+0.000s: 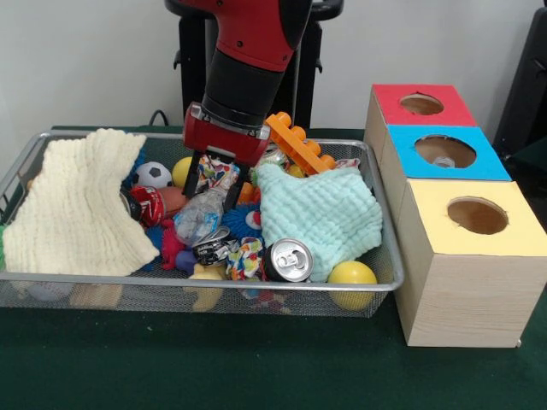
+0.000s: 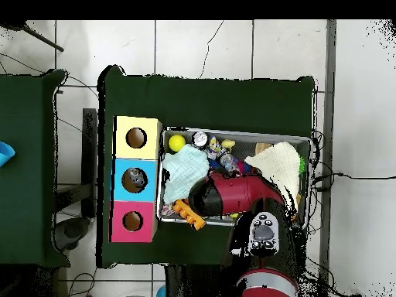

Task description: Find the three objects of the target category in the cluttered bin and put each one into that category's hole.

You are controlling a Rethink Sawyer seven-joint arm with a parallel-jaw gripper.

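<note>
The wire mesh bin (image 1: 197,283) sits at the left, full of clutter. In it a crumpled clear bottle (image 1: 198,218) lies near the middle, between the two cloths. My gripper (image 1: 214,183) hangs low in the bin, just above and behind the bottle. Its fingers (image 1: 192,177) stand apart, either side of a small patterned cloth piece, and grip nothing. The blue-topped box's hole (image 1: 444,151) is to the right of the bin, and something pale shows inside it. From overhead my arm (image 2: 228,193) covers the gripper; the hole (image 2: 134,180) shows a grey thing inside.
A cream cloth (image 1: 81,205) covers the bin's left, a mint cloth (image 1: 320,213) its right. A silver can (image 1: 288,260), a yellow ball (image 1: 352,275), an orange brick (image 1: 299,143) and a toy soccer ball (image 1: 154,174) lie among them. Red-topped (image 1: 421,104) and yellow-topped (image 1: 477,215) boxes flank the blue one.
</note>
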